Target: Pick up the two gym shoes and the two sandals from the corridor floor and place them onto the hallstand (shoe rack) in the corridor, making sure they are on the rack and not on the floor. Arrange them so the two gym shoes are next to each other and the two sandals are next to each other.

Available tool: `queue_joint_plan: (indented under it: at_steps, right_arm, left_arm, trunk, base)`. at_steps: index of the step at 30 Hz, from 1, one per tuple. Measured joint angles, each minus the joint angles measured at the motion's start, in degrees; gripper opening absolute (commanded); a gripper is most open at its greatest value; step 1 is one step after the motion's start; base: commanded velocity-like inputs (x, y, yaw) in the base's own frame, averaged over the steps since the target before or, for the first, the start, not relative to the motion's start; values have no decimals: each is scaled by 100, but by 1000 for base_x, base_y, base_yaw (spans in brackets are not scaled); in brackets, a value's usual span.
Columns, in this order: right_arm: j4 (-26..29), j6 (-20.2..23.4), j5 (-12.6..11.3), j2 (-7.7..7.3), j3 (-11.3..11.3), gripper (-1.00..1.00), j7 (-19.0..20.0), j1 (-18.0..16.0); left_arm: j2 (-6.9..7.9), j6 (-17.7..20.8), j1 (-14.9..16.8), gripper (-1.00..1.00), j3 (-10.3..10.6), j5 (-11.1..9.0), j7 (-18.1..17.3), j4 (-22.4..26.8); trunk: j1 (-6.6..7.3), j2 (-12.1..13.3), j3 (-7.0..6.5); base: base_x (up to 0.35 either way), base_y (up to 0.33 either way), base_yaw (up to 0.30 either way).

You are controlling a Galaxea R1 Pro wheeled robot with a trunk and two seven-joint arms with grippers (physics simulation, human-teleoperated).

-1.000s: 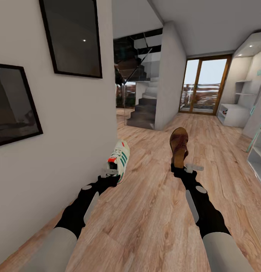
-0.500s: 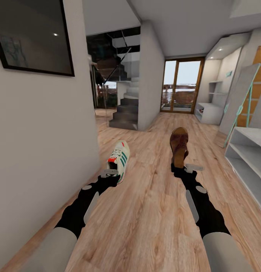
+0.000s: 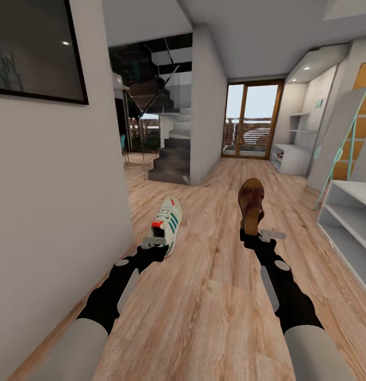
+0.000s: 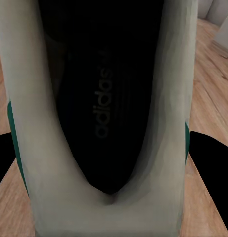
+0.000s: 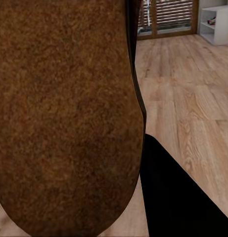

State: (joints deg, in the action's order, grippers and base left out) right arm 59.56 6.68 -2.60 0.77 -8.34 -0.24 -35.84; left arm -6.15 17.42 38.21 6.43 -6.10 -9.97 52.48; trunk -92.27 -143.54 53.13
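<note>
My left gripper [image 3: 157, 242] is shut on the heel of a white gym shoe [image 3: 168, 222] with green stripes, held above the corridor floor [image 3: 204, 296]. The left wrist view looks into the gym shoe's dark insole [image 4: 104, 108], with a black finger [image 4: 212, 163] at its side. My right gripper [image 3: 255, 233] is shut on a brown sandal [image 3: 251, 203] held toe-up. Its tan footbed [image 5: 64, 113] looms close in the right wrist view. The light-grey hallstand [image 3: 293, 159] stands far down the corridor at the right, with stepped wall shelves above; it appears small as the hallstand [image 5: 218, 24].
A white open-shelf unit [image 3: 349, 222] stands close at my right. A grey panel with teal lines [image 3: 336, 140] leans beside it. A wall with a dark framed picture [image 3: 34, 47] runs along my left. Stairs [image 3: 172, 156] and a glass door [image 3: 251, 124] lie ahead.
The camera has turned right: the wall pictures slid left and the white shelf unit came into view. Both arms and their shoes keep the same place before me.
</note>
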Motion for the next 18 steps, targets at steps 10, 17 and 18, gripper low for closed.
queue_joint_plan:
  at_steps: [10,17,18]
  right_arm:
    - [14,1,6,-1,6,-100,-6,1]
    - [12,1,6,0,6,-100,-8,1]
    - [12,1,7,-1,6,-100,-8,1]
  left_arm:
    - [-1,-1,1,-100,1,-1,0,-2]
    - [1,-1,1,-100,0,3,0,0]
    - [0,-1,1,-100,1,4,0,-1]
  trunk:
    - [0,0,0]
    - [0,0,0]
    - [0,0,0]
  base:
    - [347,0,-119]
    - [347,0,-295]
    - [347,0,-269]
